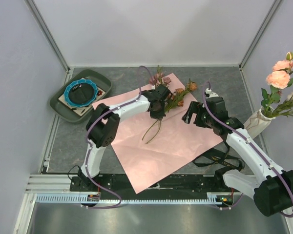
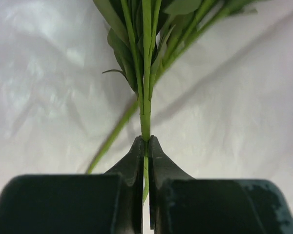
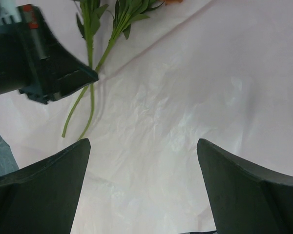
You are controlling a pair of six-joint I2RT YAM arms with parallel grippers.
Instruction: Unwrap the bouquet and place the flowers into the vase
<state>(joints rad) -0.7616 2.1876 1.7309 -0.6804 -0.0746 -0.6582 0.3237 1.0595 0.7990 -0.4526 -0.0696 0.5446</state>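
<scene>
Pink paper (image 1: 171,146) lies opened flat on the surface (image 1: 63,141), with the loose flowers (image 1: 178,95) resting across its far half. Your left hand (image 1: 158,105) is clenched on one thin green stem (image 2: 145,114), low on its length and below the leaves. Other stems lie just beside it. Your right hand (image 1: 195,114) is released, its jaws spread wide, hovering over bare paper near the flowers and grasping nothing. The vase (image 1: 256,122) stands at the right edge of the surface, well apart from the grasp, and already holds several peach roses.

Risks:
1. The grip sits on a slim, smooth-looking stem, so the flower may swivel or slide out during a lift.
2. Neighbouring leaves overlap the held stem, so a lift may drag other stems along and drop them short of the vase.
3. The vase looks narrow, light and already crowded, so a stem arriving at a slant may shove the blooms or tip it.
4. The route to the vase crosses the space your right hand occupies, and the two may meet.

Writing: none is legible. The black ribbon (image 1: 212,158) off the paper's right edge may carry print, but it is too small to tell. A red-and-white patch (image 3: 29,17) on the left hand shows no readable characters.
</scene>
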